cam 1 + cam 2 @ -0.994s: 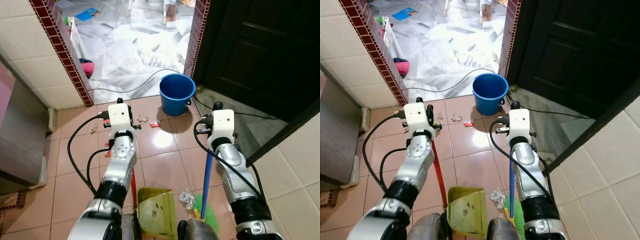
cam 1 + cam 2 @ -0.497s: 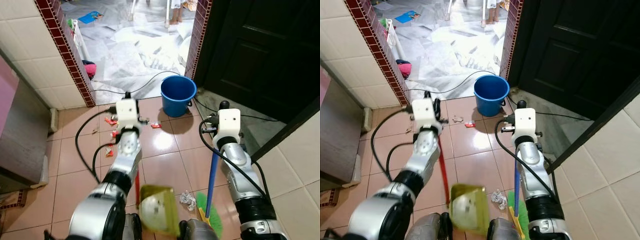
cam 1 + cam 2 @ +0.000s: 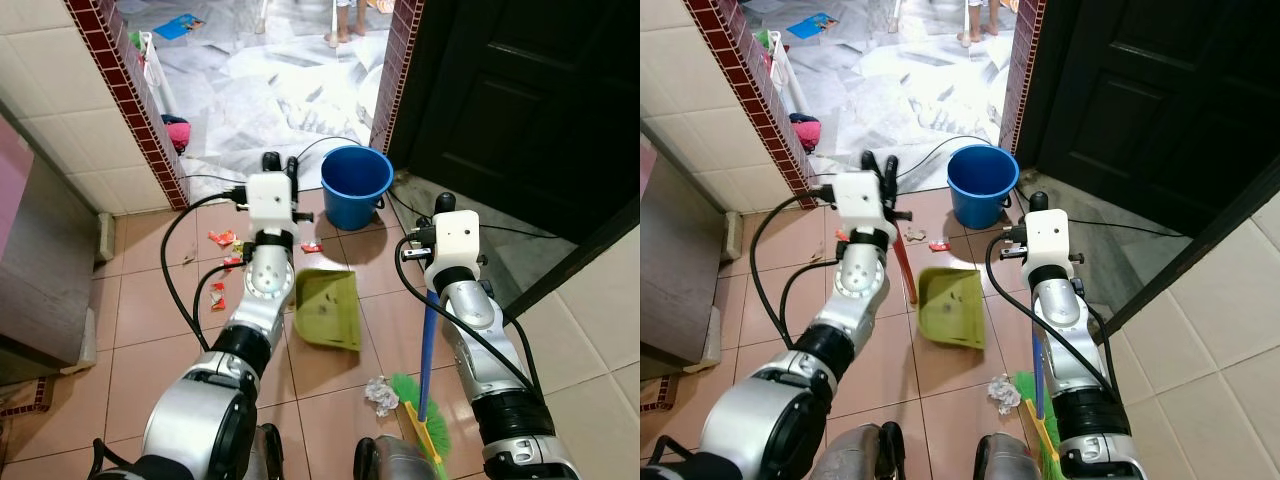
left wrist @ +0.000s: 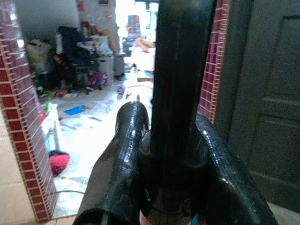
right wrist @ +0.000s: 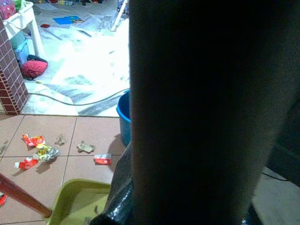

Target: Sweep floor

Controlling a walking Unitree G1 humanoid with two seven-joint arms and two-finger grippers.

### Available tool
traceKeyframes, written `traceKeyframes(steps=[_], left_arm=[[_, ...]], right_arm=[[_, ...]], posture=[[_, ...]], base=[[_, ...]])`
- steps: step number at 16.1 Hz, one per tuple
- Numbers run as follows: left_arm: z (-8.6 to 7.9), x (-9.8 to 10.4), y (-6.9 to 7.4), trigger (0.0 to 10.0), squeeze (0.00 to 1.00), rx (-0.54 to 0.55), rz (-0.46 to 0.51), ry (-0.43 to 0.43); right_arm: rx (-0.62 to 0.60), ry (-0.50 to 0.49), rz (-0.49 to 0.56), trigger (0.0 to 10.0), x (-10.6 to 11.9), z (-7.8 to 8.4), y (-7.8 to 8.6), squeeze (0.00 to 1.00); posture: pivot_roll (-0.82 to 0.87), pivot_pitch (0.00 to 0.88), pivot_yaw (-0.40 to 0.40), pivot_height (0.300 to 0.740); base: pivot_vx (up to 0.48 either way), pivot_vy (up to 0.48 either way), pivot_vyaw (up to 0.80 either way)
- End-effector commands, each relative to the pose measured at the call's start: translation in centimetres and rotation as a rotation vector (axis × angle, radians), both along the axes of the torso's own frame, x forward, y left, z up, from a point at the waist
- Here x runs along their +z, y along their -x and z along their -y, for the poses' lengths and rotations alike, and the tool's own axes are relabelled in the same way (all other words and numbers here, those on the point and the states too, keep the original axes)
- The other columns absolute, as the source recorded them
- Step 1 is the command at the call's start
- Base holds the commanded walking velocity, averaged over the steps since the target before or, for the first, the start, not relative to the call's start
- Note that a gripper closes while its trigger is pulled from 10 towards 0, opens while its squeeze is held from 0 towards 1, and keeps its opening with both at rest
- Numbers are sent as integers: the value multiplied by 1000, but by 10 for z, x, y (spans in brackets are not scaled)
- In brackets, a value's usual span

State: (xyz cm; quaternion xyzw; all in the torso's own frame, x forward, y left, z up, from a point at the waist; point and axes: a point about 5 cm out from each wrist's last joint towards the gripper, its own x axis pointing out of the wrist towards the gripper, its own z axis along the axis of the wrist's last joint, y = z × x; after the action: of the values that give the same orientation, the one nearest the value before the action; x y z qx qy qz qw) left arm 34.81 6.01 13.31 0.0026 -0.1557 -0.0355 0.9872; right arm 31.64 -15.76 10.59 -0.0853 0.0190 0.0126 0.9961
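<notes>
Swung forward from its spot low in the frame between the arms, the dustpan now lies mid-frame on the tiles, just below the blue bucket, and the left arm has reached up and out with it. The left gripper sits in the upper middle of the right eye view, its fingers clenched on the dark top of the red pan handle, which slants down to the pan. The right gripper is right of centre, grasping the blue broom shaft; how its fingers lie on the shaft cannot be made out, since the shaft blocks most of the right wrist view. The green broom head rests on the floor at the lower centre, just beside a crumpled wrapper.

Red and yellow wrappers lie scattered left of the pan, near the brick-edged wall, with a red scrap just above the pan's rim.

To do this step well, the pan's open lip should probably be pressed flat on the tile and turned toward the litter, held steady by the left arm. The broom would then draw the crumpled wrapper up toward it in short strokes. Tilting the pan risks scraps slipping underneath. The cable on the floor near the bucket is best kept out of the broom's path.
</notes>
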Motion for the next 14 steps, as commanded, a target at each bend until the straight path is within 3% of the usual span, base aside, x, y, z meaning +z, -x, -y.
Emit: traceKeyframes(steps=[1,3,5,10,14], left_arm=[[2,-3,4,10000,0,-35,23,-36],[2,-16,9,10000,0,-80,-21,-44],[4,-36,14,10000,0,-84,-138,-28],[6,-48,10,10000,0,-107,-288,-47],[7,-49,9,10000,0,-128,-304,-29]], right_arm=[[-6,22,46,10000,10,2,-3,0],[-18,6,36,10000,8,3,-4,0],[-16,-8,48,10000,11,0,-9,0],[-29,-68,81,10000,20,-3,-23,0],[24,-309,114,10000,39,-18,-33,0]], posture=[[-117,69,13,740],[-114,64,14,740],[-117,58,15,740],[-114,50,24,740],[-113,50,29,740]], base=[[0,0,0],[0,0,0],[0,0,0],[0,0,0],[0,0,0]])
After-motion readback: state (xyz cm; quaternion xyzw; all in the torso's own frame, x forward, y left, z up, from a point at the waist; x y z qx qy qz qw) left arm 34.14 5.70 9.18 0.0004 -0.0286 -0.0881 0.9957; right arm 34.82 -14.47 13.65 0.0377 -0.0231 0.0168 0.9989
